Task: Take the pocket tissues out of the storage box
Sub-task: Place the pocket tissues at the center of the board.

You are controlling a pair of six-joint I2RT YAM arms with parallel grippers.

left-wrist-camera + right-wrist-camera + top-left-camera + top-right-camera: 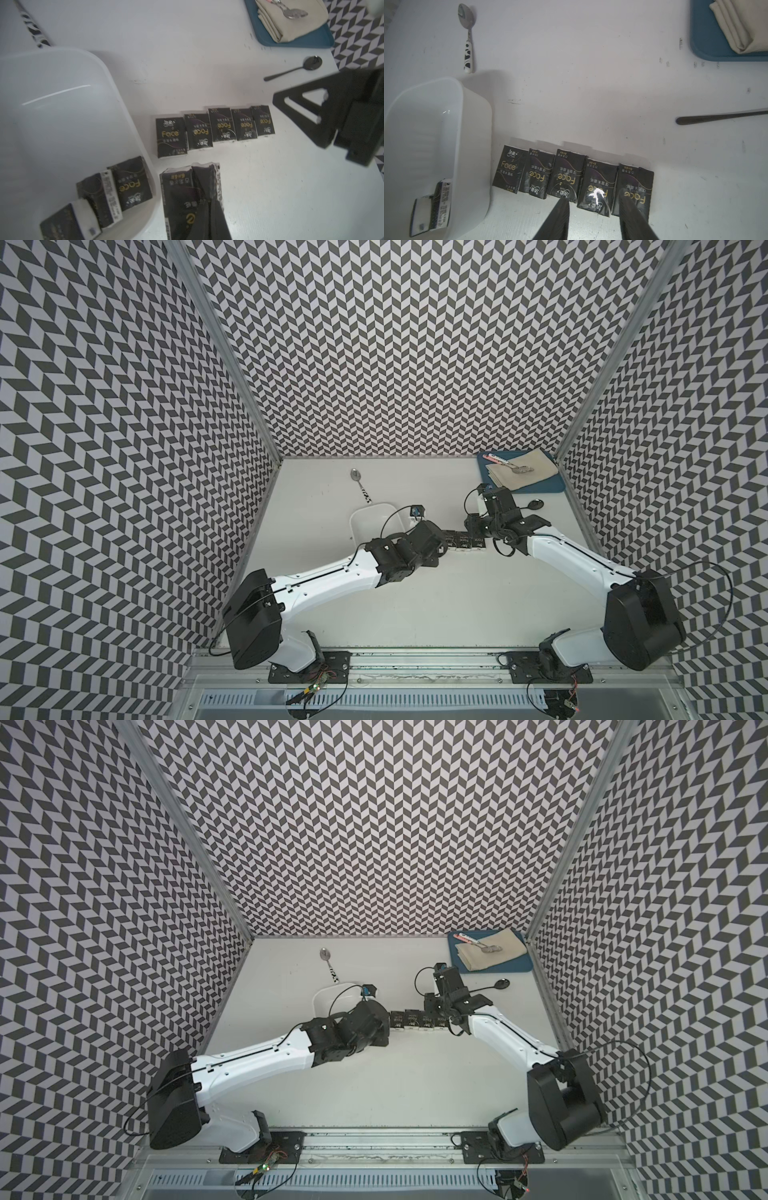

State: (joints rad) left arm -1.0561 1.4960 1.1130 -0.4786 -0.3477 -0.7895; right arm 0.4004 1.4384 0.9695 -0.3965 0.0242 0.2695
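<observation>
Clamped tight in L pincer: one tissue packet, outside storage box, just beside its rim. In R pincer nothing — part open, fingers over far end of row of five packets laid side by side on desk nr the box. Left inside box, at one corner — three more packets, overlapping.
</observation>
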